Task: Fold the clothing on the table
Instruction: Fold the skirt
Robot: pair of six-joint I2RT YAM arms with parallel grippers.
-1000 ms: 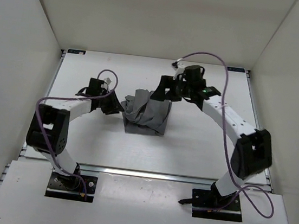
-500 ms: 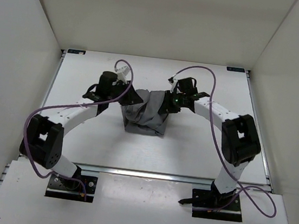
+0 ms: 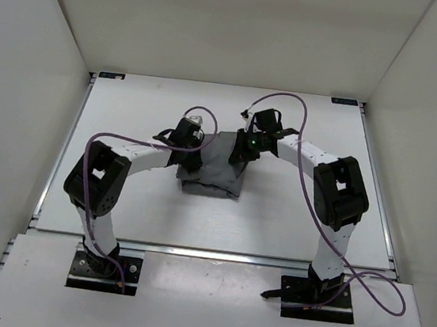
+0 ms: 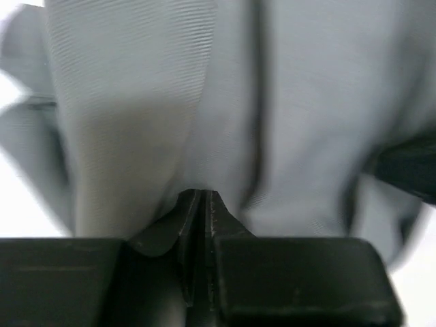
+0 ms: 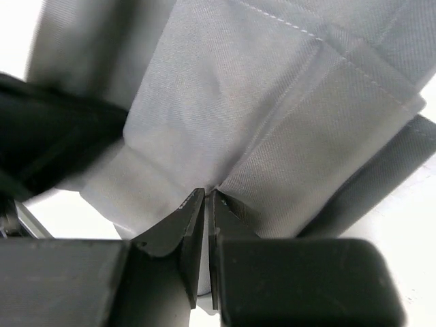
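The clothing (image 3: pixel 217 175), a grey pleated skirt, lies bunched in a partly folded heap at the middle of the table (image 3: pixel 118 199). My left gripper (image 3: pixel 203 142) is at the heap's upper left and my right gripper (image 3: pixel 237 151) at its upper right. In the left wrist view the left gripper (image 4: pixel 202 194) is nearly shut, with the clothing (image 4: pixel 306 102) gathered at its tips. Seen from the right wrist, the right gripper (image 5: pixel 206 193) is shut on a fold of the clothing (image 5: pixel 225 102), and a strip of fabric shows between its fingers.
A metal rail (image 3: pixel 207 252) runs along the table's near edge, in front of the arm bases. White walls (image 3: pixel 18 107) close in the left, right and far sides. Purple cables (image 3: pixel 290 100) loop over both arms. The two grippers are close together over the heap.
Both arms have swung inward onto the top of the heap. Both grippers have closed or nearly closed from open onto the fabric, and the cloth now lies fairly smooth between them.
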